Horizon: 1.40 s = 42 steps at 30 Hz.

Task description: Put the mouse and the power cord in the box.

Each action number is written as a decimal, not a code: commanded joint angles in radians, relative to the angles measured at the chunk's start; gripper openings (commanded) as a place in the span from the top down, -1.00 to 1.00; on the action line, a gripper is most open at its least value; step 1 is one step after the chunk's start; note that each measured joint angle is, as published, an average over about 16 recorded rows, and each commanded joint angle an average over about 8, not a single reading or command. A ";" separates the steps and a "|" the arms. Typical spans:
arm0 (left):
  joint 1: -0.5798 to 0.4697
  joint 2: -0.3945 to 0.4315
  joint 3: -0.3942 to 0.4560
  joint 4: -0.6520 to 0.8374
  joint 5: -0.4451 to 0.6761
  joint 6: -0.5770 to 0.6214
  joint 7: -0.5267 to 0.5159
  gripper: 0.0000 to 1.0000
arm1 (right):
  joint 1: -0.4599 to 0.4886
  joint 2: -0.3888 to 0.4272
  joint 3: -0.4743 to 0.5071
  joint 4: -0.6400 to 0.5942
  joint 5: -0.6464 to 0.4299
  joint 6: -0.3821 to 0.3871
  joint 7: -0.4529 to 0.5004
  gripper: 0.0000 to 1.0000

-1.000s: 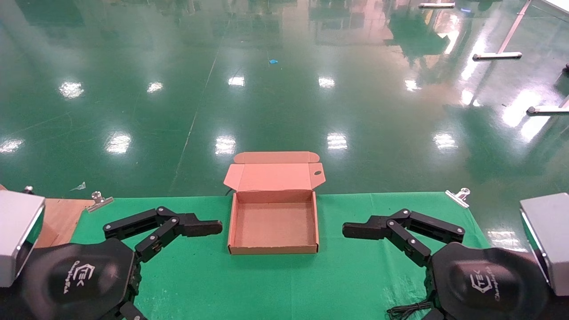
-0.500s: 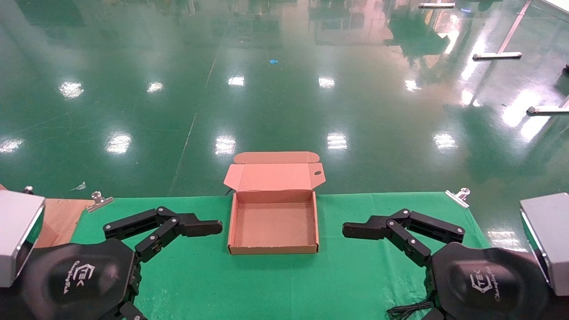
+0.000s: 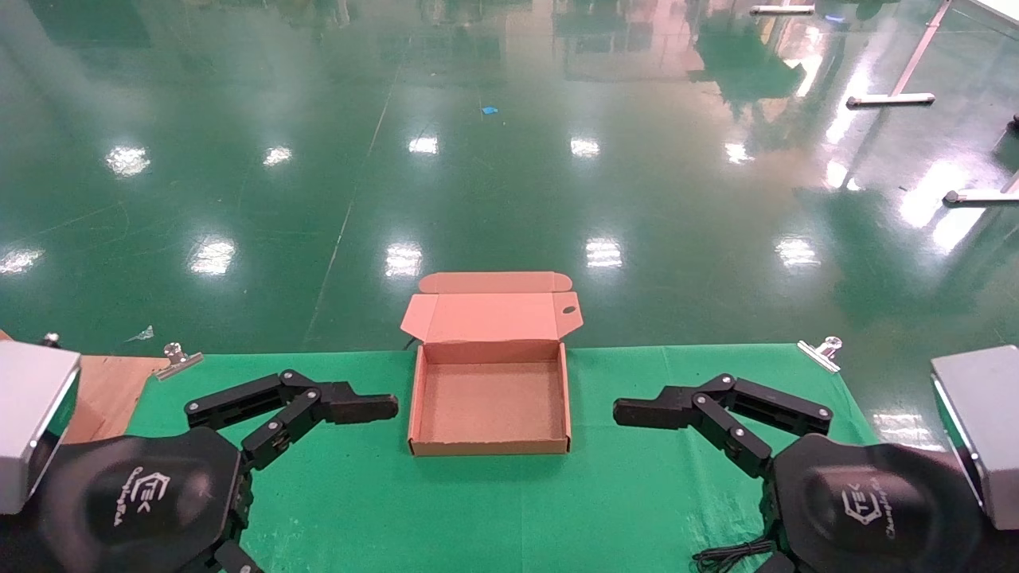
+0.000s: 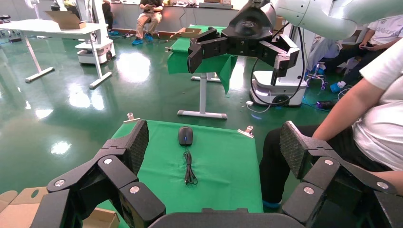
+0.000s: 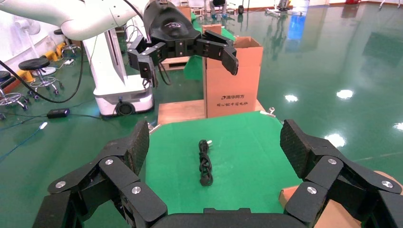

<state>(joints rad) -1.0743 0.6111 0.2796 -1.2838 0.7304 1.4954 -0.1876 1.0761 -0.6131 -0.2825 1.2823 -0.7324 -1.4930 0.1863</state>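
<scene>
Left tool [image 4: 214,142] hovering over the left of the green tabletop [image 3: 493,509], fingers spread wide, nothing held. One power cord [image 5: 205,162], looped, plug end outward, lying on the cloth on that left side, well clear of the edges; hidden in the head view. One box [image 3: 489,450] in the centre, empty, rear wall at the far edge, lid open and leaning out past it. A free strip of cloth on either side of the box walls, a wider free band in front. Right tool [image 5: 215,140] over the right side, likewise spread wide and holding nothing. One mouse [image 4: 185,136] near the right edge, with one thin black cable [image 4: 190,168] bundled just beside it. Two silver clips [image 3: 177,358] at the far corners.
</scene>
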 commanded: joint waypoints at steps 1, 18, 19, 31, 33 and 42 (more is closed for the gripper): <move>0.000 0.000 0.000 0.000 0.000 0.000 0.000 -1.00 | 0.000 0.000 0.000 0.000 0.000 0.000 0.000 -1.00; 0.000 0.000 0.000 0.000 0.000 0.000 0.000 -1.00 | 0.000 0.000 0.000 0.000 0.000 0.000 0.000 -1.00; 0.000 0.000 0.000 0.000 0.000 0.000 0.000 -1.00 | 0.000 0.000 0.000 0.000 0.000 0.000 0.000 -1.00; -0.002 0.001 0.002 0.003 0.001 -0.002 0.003 -1.00 | 0.000 0.000 0.001 0.000 0.001 0.000 0.000 -1.00; -0.003 0.004 0.004 0.004 0.004 -0.001 0.005 -1.00 | 0.000 -0.002 0.001 -0.004 -0.002 0.001 -0.005 -1.00; -0.065 0.033 0.079 0.109 0.194 0.016 0.065 -1.00 | 0.082 -0.037 -0.099 -0.052 -0.263 -0.015 -0.088 -1.00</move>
<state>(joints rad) -1.1473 0.6481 0.3630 -1.1619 0.9329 1.5142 -0.1108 1.1673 -0.6609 -0.3877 1.2169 -1.0040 -1.5098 0.0926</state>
